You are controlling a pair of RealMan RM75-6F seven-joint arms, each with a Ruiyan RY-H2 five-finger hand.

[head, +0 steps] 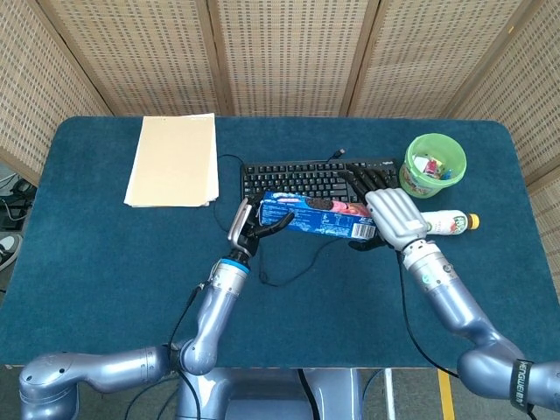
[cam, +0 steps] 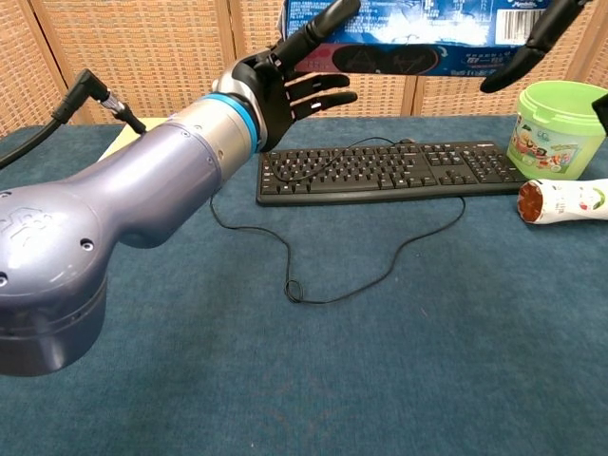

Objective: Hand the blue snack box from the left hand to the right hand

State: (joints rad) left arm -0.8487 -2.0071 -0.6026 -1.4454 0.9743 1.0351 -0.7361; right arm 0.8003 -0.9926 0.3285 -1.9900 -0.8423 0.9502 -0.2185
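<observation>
My left hand [head: 252, 229] pinches one end of the blue snack box [head: 319, 217], held in the air above the keyboard [head: 306, 179]. My right hand [head: 398, 219] lies over the other end, though I cannot tell if it grips. The box seems light, thin cardboard that dents easily, so I should take it gently across its short end.

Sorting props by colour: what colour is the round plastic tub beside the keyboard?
Light green round plastic tub, clearest in the head view.

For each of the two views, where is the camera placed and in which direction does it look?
Head view: high above, looking down at the table; both arms show, left hand and right hand at the blue snack box.
Chest view: low, looking forward across the table; the left arm fills the left side.
Shared: box, keyboard, green tub, bottle.
</observation>
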